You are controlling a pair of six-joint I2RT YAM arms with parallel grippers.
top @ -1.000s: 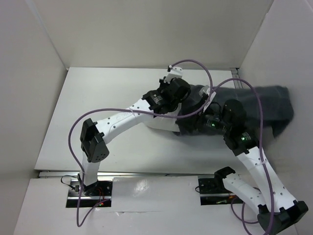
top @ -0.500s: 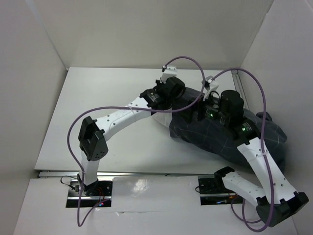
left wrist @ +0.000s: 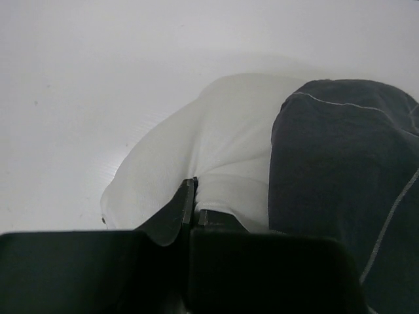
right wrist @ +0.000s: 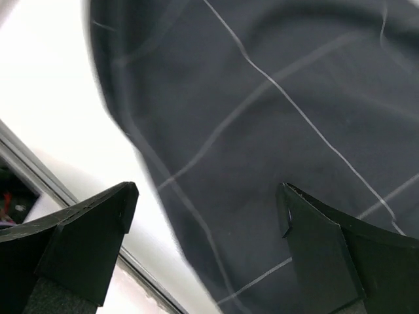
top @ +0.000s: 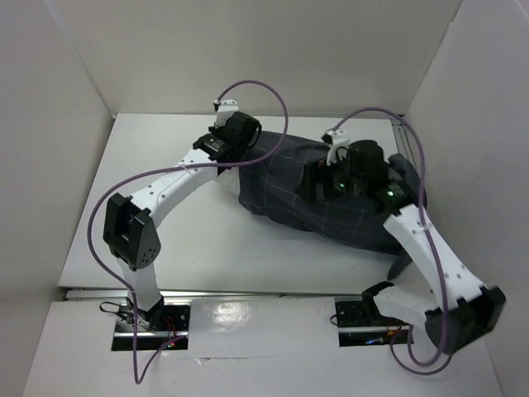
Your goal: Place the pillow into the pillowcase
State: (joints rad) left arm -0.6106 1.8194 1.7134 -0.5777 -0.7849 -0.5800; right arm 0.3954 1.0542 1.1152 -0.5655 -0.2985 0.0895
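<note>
pillow (left wrist: 216,150) mostly hidden inside pillowcase (left wrist: 347,176)

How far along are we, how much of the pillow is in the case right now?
Mostly done: the pillowcase covers most of the pillow. In hand: the left gripper pinches the white end sticking out; the right gripper hangs open over the pillowcase. Left: cover that end.

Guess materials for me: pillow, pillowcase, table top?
Pillow: white matte woven cloth, probably cotton or polyester, over soft fill; it bulges and creases smoothly. Pillowcase: dark grey matte woven fabric with thin pale grid lines; it drapes and folds limply. Table: hard, smooth white board with a slight sheen; laminate or paint, I can't tell which.
</note>
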